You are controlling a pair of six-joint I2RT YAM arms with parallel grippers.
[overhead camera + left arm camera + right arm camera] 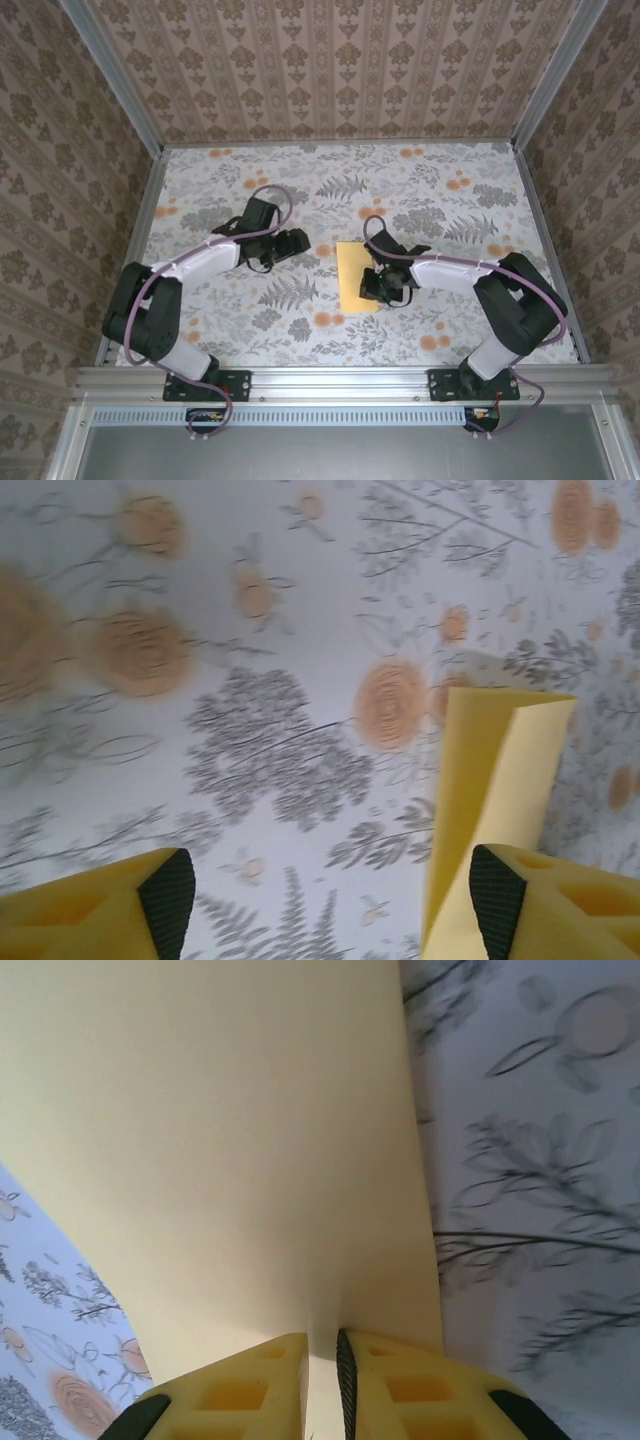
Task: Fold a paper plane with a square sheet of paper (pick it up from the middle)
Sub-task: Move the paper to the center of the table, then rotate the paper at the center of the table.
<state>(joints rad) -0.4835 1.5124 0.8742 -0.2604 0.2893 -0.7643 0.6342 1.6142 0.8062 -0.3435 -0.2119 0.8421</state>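
The square sheet of paper [356, 275] is pale yellow and lies on the flowered table as an upright rectangle, folded over on itself. My right gripper [386, 286] sits on its right edge, slightly open over the paper [230, 1160], with the sheet not yet pinched between the fingertips [345, 1380]. My left gripper [299, 243] hovers to the left of the sheet, apart from it and open. In the left wrist view the folded paper [492, 770] rises beside the right fingertip [497, 890], and nothing lies between the pads. The paper plane is out of view.
The table [250, 310] has a grey-leaf and orange-flower print. Patterned walls with metal frame posts [120, 80] close it in on three sides. A metal rail [340, 380] runs along the near edge by the arm bases.
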